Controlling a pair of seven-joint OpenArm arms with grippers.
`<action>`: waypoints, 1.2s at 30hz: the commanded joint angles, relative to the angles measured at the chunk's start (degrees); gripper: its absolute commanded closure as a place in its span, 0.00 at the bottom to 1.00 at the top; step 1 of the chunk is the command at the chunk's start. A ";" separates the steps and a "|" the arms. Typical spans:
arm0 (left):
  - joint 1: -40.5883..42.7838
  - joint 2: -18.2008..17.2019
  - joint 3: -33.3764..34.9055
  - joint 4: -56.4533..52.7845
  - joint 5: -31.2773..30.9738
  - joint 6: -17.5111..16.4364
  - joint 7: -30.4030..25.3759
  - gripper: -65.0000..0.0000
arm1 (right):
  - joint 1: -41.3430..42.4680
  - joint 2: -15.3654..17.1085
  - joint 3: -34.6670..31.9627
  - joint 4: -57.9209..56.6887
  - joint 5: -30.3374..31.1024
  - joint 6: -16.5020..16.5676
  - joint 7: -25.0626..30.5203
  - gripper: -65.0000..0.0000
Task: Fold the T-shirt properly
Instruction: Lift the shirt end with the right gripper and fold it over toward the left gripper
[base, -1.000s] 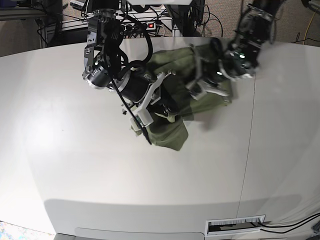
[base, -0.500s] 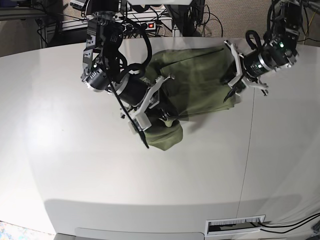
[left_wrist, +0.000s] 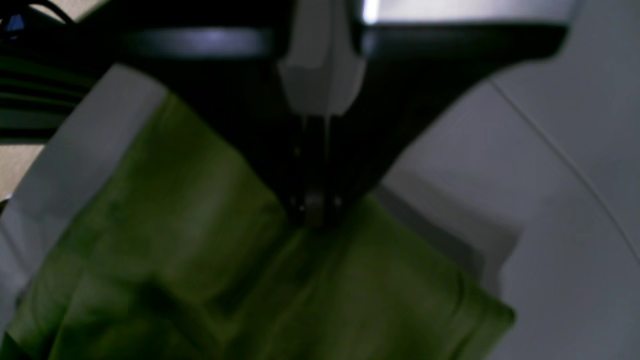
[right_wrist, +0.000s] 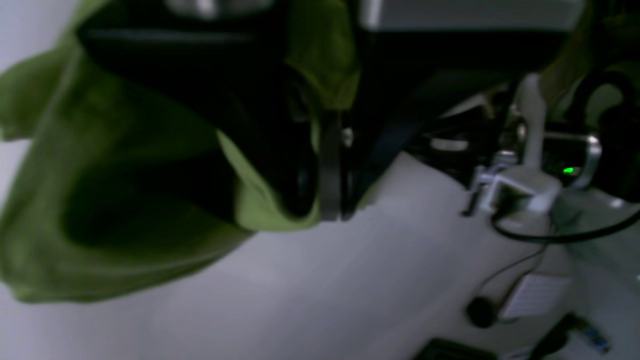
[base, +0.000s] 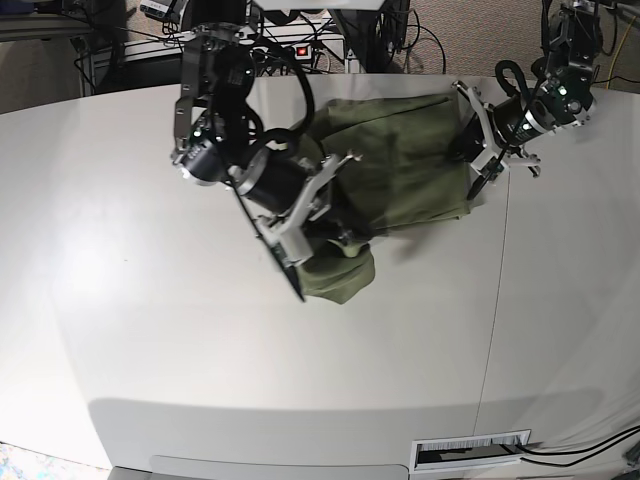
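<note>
- You have the T-shirt (base: 400, 160) bunched on the white bench (base: 180, 350), spread from centre toward 1 o'clock in the base view, with a rumpled lump hanging down near 6 o'clock of the cloth
- Your left claw (left_wrist: 315, 210) is pinched fully closed on the fabric's edge at the shirt's 3 o'clock side; this looks like a corner hold meant to draw the cloth out flat
- Your right claw (right_wrist: 332, 200) is also clamped tight, with green cloth caught in it and draped over its fingers, lifting the 7 o'clock end clear of the bench
- Holding two opposite ends likely lets you stretch the shirt before laying a fold
- Open bench runs wide toward 6 and 9 o'clock; that is your room
- At 12 o'clock the bench edge and cables (base: 420, 40) sit close behind the shirt, so pulling that way risks dragging cloth off
</note>
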 joint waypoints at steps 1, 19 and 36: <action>-0.35 -0.04 0.61 0.72 -0.76 -0.31 -0.74 1.00 | 0.96 -0.66 -1.53 1.09 1.90 0.44 2.05 1.00; -4.35 2.36 7.52 0.72 1.66 6.16 -2.08 1.00 | -2.56 0.55 -11.34 1.09 -2.67 0.39 -1.79 1.00; -4.33 2.32 7.52 0.72 2.58 6.16 -2.05 1.00 | -0.61 -0.66 -11.23 1.16 9.42 6.43 -0.57 0.83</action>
